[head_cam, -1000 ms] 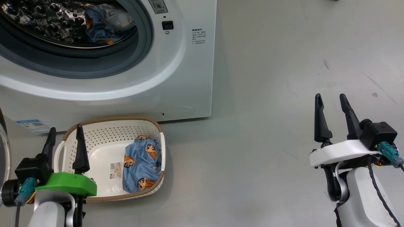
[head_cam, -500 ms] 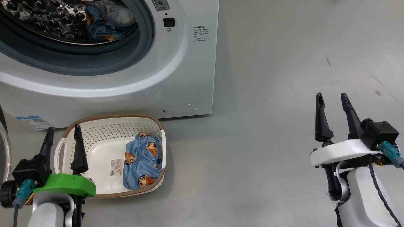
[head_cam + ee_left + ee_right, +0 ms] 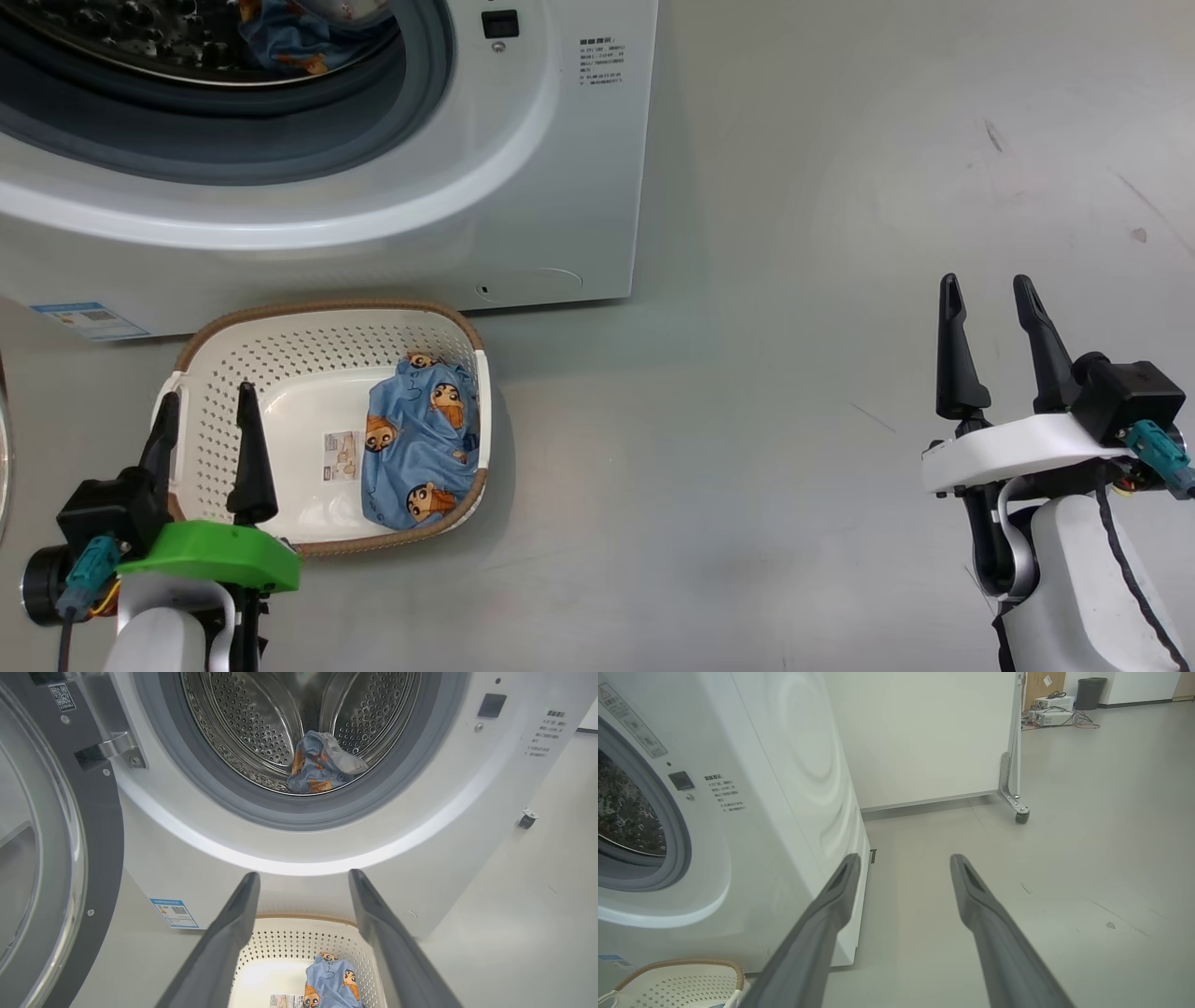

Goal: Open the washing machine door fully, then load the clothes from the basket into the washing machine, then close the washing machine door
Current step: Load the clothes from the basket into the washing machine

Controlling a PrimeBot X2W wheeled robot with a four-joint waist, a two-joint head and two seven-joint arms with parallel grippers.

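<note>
Loading stage, with the door already swung open. Over the last second the whole head view has slid, the washer (image 3: 560,187) and the basket (image 3: 327,308) rising together in the picture; this is the camera dipping, not the things moving. The left pincer (image 3: 207,392) now stands with its two dark fingers over the near left corner of the basket, where a second ago they stood by its left handle. Its jaws are spread wide and hold nothing. The right pincer (image 3: 985,278) keeps its place well to the right over bare floor (image 3: 747,420), likewise wide open and empty. Of the clothes, one blue printed garment (image 3: 420,448) lies in the basket ahead and to the right of the left pincer's fingers, untouched by them. Another garment (image 3: 320,767) already lies in the drum (image 3: 261,732), beyond and above the same fingers. The door (image 3: 100,858) stands open to the left of the left pincer. By this evidence the robot is settling toward the basket for the next pick: one garment remains to load, and the door is not yet closed.
</note>
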